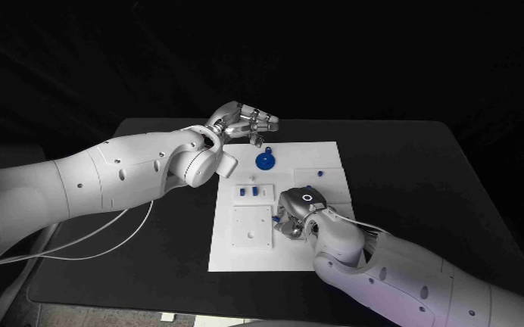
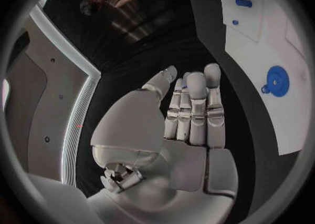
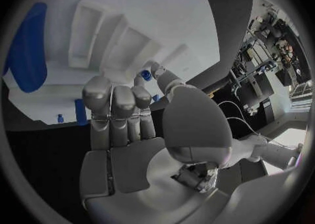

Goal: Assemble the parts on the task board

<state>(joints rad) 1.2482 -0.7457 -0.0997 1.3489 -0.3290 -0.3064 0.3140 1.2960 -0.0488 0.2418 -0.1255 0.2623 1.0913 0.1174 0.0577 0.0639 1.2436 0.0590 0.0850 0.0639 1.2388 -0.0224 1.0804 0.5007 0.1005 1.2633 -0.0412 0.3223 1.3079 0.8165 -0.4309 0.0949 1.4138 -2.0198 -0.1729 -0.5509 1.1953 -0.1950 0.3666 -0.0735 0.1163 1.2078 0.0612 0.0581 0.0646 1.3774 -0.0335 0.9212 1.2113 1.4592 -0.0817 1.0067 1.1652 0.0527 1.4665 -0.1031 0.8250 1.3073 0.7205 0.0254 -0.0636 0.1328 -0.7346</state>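
Assembly in progress, seen from the head and both wrists. We take the task board (image 1: pixel 286 247), the white plate at the middle of the black tabletop (image 1: pixel 415 160), as our landmark. Near the board's far edge lies a round blue part (image 1: pixel 266 161) with a small tab, loose on the surface. Two small blue parts (image 1: pixel 247 190) stand side by side near the board's middle, apparently seated, and a tiny blue part (image 1: pixel 319 170) sits toward the edge on the right arm's side. A raised white block (image 1: pixel 251 228) occupies the board's near portion.

The left hand (image 1: pixel 242 124) hovers just beyond the board's far edge, near the round part; its wrist view shows the fingers (image 2: pixel 194 109) straight, together and grasping nothing. The right hand (image 1: pixel 299 210) reaches down onto the board beside the white block; in its wrist view a small blue piece (image 3: pixel 146 75) sits at the fingertips, but we cannot tell whether it is pinched or merely touched.

We judge the task partly done: a few parts appear placed, while the round part, at least, remains to be fitted
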